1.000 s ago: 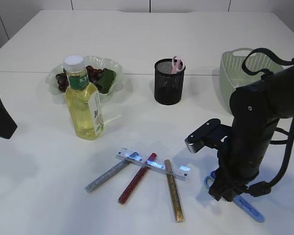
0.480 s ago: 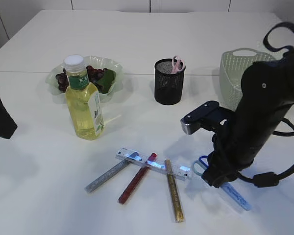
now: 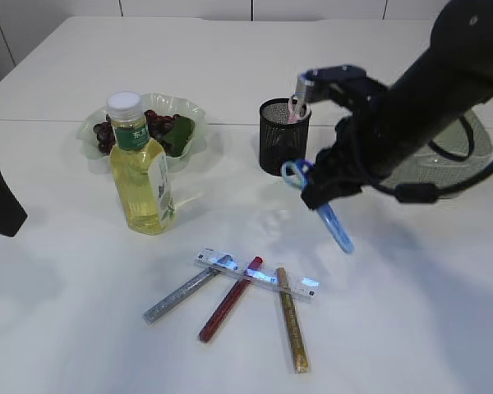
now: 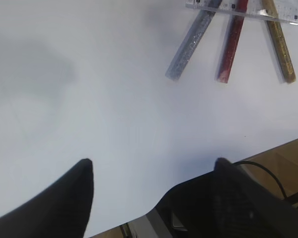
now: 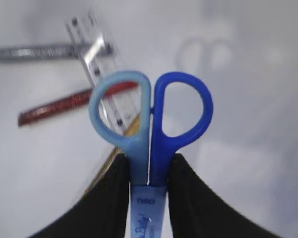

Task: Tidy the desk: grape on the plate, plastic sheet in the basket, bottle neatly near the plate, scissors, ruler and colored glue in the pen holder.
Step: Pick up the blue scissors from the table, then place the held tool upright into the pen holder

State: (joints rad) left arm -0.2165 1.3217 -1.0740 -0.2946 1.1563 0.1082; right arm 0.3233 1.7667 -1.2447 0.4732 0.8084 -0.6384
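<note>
Lifted off the table, the blue scissors (image 3: 319, 205) hang clamped in the right pincer (image 5: 148, 166) above three glue sticks (image 3: 228, 299) and one ruler (image 3: 258, 274).

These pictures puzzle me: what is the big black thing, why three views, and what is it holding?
The black thing is one of two robot arms at a white table. One picture comes from a camera facing the table; the other two come from cameras on each arm's wrist, looking past its own fingers.

In the facing view, the right gripper holds blue scissors in the air, near a black mesh pen holder that already has pink-handled scissors in it. The right wrist view shows the same blue scissors up close, handles up, pinched between two dark fingers.

The left gripper is open and empty, off at the table's edge.

On the table: a bottle of yellow drink, a plate of grapes, a green basket, a clear ruler and three glitter glue sticks.
</note>
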